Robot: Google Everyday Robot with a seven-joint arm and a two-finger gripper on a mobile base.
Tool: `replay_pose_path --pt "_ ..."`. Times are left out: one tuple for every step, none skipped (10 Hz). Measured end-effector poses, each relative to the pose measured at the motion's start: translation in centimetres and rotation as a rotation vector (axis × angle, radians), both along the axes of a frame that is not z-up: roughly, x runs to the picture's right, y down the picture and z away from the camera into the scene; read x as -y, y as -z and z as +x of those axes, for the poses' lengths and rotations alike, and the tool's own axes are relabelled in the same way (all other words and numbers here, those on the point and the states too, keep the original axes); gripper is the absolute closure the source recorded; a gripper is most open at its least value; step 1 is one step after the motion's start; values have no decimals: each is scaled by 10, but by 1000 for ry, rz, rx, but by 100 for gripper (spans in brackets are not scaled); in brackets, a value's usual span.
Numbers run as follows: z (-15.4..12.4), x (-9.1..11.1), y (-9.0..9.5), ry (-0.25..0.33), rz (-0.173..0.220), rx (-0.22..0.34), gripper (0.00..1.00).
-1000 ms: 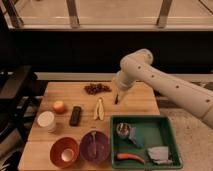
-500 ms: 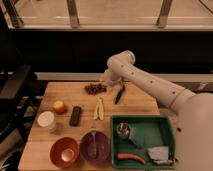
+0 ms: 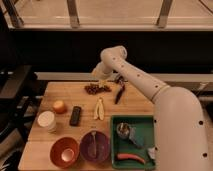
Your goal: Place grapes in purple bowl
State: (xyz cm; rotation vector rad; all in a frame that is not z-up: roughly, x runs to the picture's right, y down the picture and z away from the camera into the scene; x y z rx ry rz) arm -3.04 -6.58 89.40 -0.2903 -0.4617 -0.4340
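Right, my gripper [image 3: 103, 83] hovers just behind the grapes [image 3: 96, 89] at the table's far side; open or closed, I can't tell. I should straddle the bunch's middle and squeeze gently. The purple bowl [image 3: 103, 149], near the front, holds a thin utensil [image 3: 93, 142]; the green tray [image 3: 132, 118] holds a metal cup [image 3: 124, 131].

A dark reddish-purple, knobbly bunch of grapes [image 3: 97, 89] lies far on the tan wooden table [image 3: 142, 107]. The gripper [image 3: 103, 81] of the cream-white arm [image 3: 137, 80] hangs just above it. Near the front sit a plain dark purple bowl [image 3: 95, 146] and, to its left, an orange-red bowl [image 3: 64, 151] with a pale inside. To the right is a green tray [image 3: 114, 142]. At the left are a black remote [image 3: 75, 115] and a round orange fruit [image 3: 59, 106].
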Motion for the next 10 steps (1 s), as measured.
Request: replay_pose_path --pt "1 -1 0 0 -1 -2 35" --pt "3 -1 -1 -1 -1 -4 35" --pt "2 0 -1 2 -2 -2 35" --pt "-3 0 -8 22 -2 2 35" --pt "-11 -1 -18 37 0 3 35" --pt "-19 -4 -29 51 2 4 35" --pt "-25 -6 -40 65 5 0 35" --pt "-24 -10 -52 73 4 -12 35" --pt "-23 -12 -59 75 1 -18 35" --pt "-24 -16 -68 81 -8 -23 35"
